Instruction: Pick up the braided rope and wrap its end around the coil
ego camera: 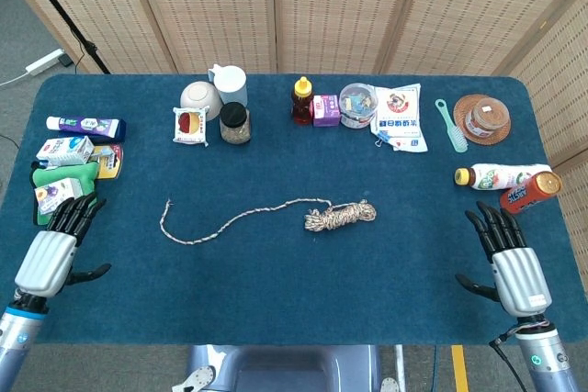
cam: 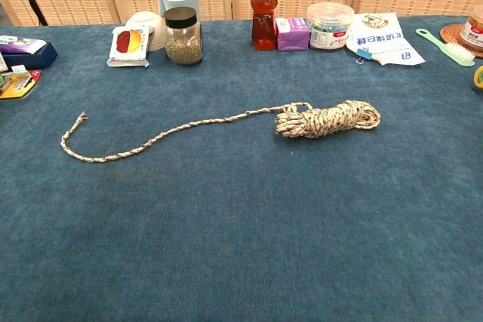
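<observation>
The braided rope lies on the blue table as a small coil (ego camera: 341,216) (cam: 327,119) at the centre, with a long loose tail (ego camera: 220,224) (cam: 151,139) curving out to the left and ending in a frayed tip (ego camera: 166,204) (cam: 79,117). My left hand (ego camera: 53,248) is open near the table's front left corner, fingers spread, far from the rope. At the front right, my right hand (ego camera: 508,260) is likewise open and holds nothing. Neither hand shows in the chest view.
Along the back stand a bowl (ego camera: 198,97), a cup (ego camera: 229,83), a jar (ego camera: 235,123), a honey bottle (ego camera: 302,100) and snack packs. Cartons and a green item (ego camera: 62,178) crowd the left edge. Two bottles (ego camera: 503,176) lie by the right hand.
</observation>
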You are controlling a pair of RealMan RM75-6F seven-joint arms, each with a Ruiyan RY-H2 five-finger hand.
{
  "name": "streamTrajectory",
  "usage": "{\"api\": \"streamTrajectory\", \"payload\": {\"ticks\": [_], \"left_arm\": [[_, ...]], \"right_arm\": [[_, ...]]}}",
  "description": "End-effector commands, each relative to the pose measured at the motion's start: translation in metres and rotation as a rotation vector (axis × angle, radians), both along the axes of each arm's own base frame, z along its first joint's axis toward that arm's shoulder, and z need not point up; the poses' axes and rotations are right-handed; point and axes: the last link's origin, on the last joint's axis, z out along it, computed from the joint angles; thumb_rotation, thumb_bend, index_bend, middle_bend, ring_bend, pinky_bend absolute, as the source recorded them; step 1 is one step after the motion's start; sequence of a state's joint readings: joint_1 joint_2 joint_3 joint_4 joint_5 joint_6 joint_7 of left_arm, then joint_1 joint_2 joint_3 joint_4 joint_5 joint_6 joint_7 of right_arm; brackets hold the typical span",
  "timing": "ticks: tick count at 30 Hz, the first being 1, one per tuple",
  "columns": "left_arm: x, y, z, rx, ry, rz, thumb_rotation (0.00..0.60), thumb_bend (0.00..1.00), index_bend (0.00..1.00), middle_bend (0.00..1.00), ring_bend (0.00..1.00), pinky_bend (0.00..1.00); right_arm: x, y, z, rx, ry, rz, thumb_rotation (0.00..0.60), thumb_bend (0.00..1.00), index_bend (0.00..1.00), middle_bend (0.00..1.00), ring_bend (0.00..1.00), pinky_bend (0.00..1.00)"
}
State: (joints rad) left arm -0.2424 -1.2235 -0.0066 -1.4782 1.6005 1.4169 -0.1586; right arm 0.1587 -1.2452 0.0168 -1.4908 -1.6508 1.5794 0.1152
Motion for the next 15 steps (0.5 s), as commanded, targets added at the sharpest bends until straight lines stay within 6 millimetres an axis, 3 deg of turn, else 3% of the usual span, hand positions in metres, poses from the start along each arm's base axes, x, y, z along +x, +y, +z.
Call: {"api": "streamTrajectory", "payload": {"ticks": [1,8,15], "left_arm": [[0.002,0.023,-0.007,-0.028,-0.009,-0.011,0.600,0.07,0.11,0.00,0.00,0.00],[0.003,0.049,-0.027,-0.095,0.056,0.007,0.600,0.12,0.33,0.00,0.00,0.00],[0.008,0.066,-0.054,-0.141,0.061,0.032,0.600,0.17,0.36,0.00,0.00,0.00]], "right_arm": [[0.001,0.000,0.000,0.005,-0.004,0.003,0.600,0.00,0.00,0.00,0.00,0.00],[0.002,0.001,-0.002,0.012,-0.011,0.005,0.600,0.00,0.00,0.00,0.00,0.00],[0.001,0.001,-0.004,0.025,-0.008,-0.002,0.600,0.00,0.00,0.00,0.00,0.00]]}}
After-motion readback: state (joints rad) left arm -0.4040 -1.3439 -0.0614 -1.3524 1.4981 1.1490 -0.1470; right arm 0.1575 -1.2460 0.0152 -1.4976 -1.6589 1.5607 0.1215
